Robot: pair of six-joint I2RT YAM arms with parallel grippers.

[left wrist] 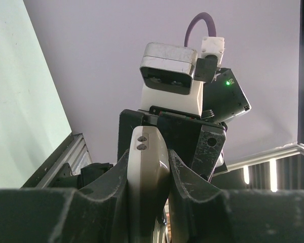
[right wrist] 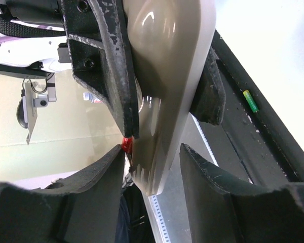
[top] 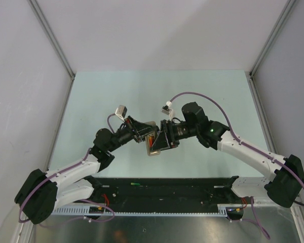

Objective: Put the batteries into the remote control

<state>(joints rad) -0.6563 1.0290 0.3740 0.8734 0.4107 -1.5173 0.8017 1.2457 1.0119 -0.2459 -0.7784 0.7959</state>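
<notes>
The white remote control point(top: 155, 148) hangs in the air over the middle of the table, between both arms. My left gripper point(left wrist: 148, 155) is shut on it, a dark finger point(right wrist: 111, 66) pressed to each side. My right gripper point(right wrist: 152, 150) is open around the remote's lower end point(right wrist: 162, 152): its left fingertip touches the remote's side, and a gap shows on the right. A red battery point(right wrist: 125, 144) sits in the remote's side at that fingertip and shows red in the top view point(top: 151, 138). A green battery point(right wrist: 251, 101) lies on the black strip point(top: 192, 190) near the arm bases.
Pale enclosure walls with aluminium posts point(top: 53, 40) ring the green table point(top: 116, 91). The right wrist camera point(left wrist: 169, 76) and its purple cable stand close in front of my left gripper. A perforated rail point(top: 157, 212) runs along the near edge.
</notes>
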